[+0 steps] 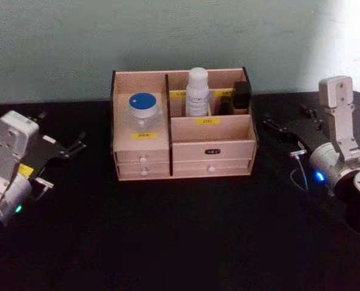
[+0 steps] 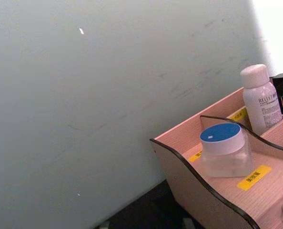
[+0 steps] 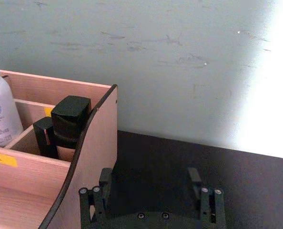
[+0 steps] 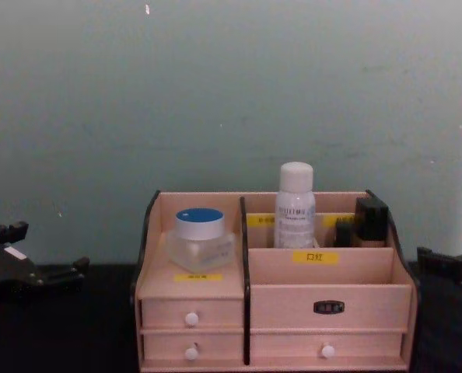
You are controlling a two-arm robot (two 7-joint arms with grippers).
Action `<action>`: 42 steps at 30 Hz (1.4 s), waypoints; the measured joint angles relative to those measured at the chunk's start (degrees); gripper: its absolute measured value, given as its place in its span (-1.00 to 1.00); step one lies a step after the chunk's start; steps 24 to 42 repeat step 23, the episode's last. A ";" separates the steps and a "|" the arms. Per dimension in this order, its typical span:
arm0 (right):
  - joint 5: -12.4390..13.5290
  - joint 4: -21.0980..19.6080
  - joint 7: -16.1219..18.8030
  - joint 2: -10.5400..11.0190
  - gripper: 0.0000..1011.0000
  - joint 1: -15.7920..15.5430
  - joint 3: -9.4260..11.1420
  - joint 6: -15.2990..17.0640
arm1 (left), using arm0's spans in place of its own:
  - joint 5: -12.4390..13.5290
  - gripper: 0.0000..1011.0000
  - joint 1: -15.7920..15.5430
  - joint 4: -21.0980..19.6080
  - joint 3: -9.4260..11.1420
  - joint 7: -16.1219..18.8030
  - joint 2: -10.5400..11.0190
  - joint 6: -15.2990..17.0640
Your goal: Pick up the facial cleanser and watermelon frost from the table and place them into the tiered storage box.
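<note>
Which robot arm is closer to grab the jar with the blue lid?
Left. The jar sits in the tiered storage box's left compartment, nearest the left end effector; the right end effector waits past the box's opposite end.

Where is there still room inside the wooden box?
The front right compartment of the light wooden tiered storage box is bare. The left bay holds a blue-lidded clear jar; the back row is crowded with a white bottle and black-capped items.
</note>
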 joint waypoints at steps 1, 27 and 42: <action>0.00 0.00 0.00 0.00 0.98 0.00 0.00 0.00 | 0.00 0.98 0.00 0.00 0.00 0.00 0.00 0.00; 0.01 0.00 0.00 0.00 0.98 0.00 0.00 0.00 | 0.00 0.98 0.00 0.00 0.00 0.00 0.00 0.00; 0.01 0.00 0.00 0.00 0.98 0.00 0.00 0.00 | 0.00 0.98 0.00 0.00 0.00 0.00 0.00 0.00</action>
